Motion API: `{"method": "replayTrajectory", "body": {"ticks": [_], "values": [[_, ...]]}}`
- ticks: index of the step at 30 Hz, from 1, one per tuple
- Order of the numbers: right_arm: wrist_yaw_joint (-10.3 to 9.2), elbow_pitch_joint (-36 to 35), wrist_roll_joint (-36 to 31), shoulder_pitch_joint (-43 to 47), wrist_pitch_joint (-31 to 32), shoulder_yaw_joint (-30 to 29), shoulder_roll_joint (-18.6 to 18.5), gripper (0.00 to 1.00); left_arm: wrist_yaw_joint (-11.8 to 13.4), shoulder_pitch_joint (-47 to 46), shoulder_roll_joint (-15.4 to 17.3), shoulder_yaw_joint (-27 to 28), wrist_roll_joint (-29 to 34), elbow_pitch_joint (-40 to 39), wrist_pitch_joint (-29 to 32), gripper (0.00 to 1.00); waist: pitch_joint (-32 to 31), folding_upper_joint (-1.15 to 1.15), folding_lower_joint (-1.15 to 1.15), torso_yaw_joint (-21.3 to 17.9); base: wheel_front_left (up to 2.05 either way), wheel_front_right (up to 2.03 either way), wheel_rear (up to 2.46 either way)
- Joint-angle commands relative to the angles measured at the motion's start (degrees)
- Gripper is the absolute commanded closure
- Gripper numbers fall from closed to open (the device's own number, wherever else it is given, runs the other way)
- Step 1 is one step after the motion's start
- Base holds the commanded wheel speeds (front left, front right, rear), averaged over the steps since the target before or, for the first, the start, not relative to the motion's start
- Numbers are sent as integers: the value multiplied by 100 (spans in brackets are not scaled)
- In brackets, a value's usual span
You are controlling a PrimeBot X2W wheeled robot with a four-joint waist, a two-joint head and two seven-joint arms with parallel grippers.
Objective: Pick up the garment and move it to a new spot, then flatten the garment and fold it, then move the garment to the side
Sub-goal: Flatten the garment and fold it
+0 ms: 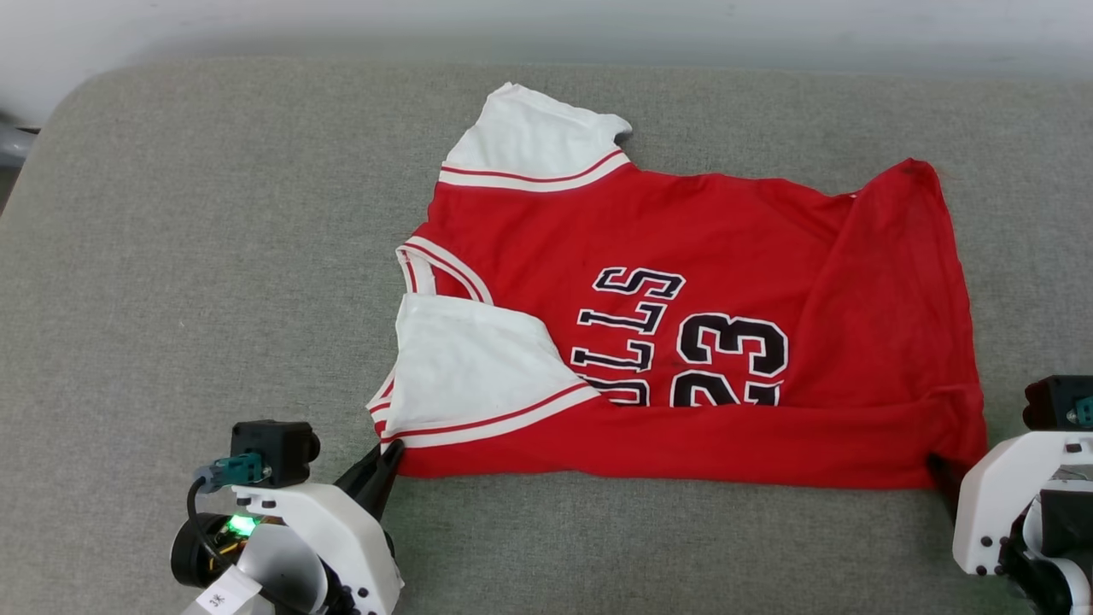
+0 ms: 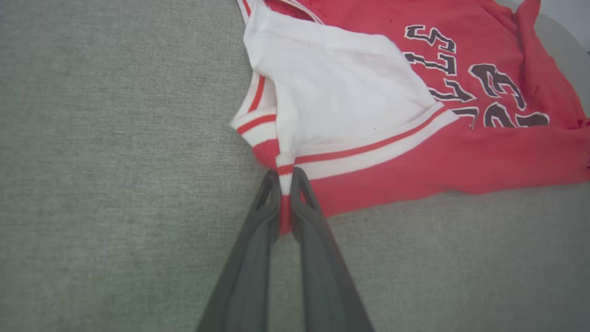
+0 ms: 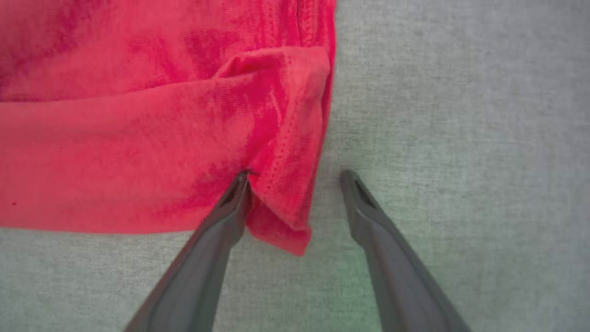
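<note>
You're folding, I'd say: left gripper (image 2: pixel 286 174) is pinching the jersey (image 1: pixel 726 231) sleeve, right gripper (image 3: pixel 296 175) is gaping around its hem corner, needing closing.

There is one red cloth jersey shirt (image 1: pixel 726 248). It has two short white sleeves: one far sleeve (image 1: pixel 529 141) and one near sleeve (image 1: pixel 465 367). There is one soft grey cloth-covered desk (image 1: pixel 213 256). There are two robot grippers: one left gripper (image 2: pixel 286 177) and one right gripper (image 3: pixel 297 177). Each gripper has two long dark fingers (image 3: pixel 392 258), so that makes four fingers. There are two small black camera boxes (image 1: pixel 273 448) and one little green light (image 1: pixel 243 523).
</note>
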Motion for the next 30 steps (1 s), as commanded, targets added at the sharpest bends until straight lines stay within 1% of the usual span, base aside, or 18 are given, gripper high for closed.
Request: {"method": "replayTrajectory", "body": {"ticks": [1, 2, 3, 9, 14, 20, 24, 27, 30], "values": [[-7, 263, -22, -10, 4, 28, 81, 27, 8, 2, -4, 4, 12, 2, 6, 100, 35, 0, 0, 19, 0, 0, 0], [-7, 347, -11, -16, -2, 58, 82, 62, -1, 3, -14, 0, -5, 17, 11, 100, 42, 0, 0, 22, 0, 0, 0], [-7, 416, 0, -27, -24, 73, 80, 100, -8, 3, -14, -6, -16, 34, 26, 100, 44, 0, 0, 22, 0, 0, 0], [-10, 522, 53, -97, -160, 33, -30, 100, -4, 96, 43, -6, -97, 188, 97, 100, -99, 0, 0, -54, 0, 0, 0], [-10, 305, 231, 16, -158, 5, -122, 100, 25, 279, 116, -27, -192, 267, 186, 100, -353, 0, 0, -136, 0, 0, 0], [-10, -161, 476, 382, 94, -26, -240, 100, 118, 695, 211, -66, -343, 129, 305, 100, -667, 0, 0, -178, 0, 0, 0], [-10, -448, 618, 782, 419, -171, -304, 100, 175, 992, 302, -140, -422, -76, 410, 100, -791, 0, 0, -162, 0, 0, 0], [-10, -615, 698, 1042, 601, -324, -279, 100, 197, 1161, 249, -207, -519, -240, 478, 100, -841, 0, 0, -152, 0, 0, 0], [-10, -654, 744, 1223, 650, -370, -287, 100, 210, 1280, 240, -255, -537, -242, 491, 100, -876, 0, 0, -152, 0, 0, 0]]}}
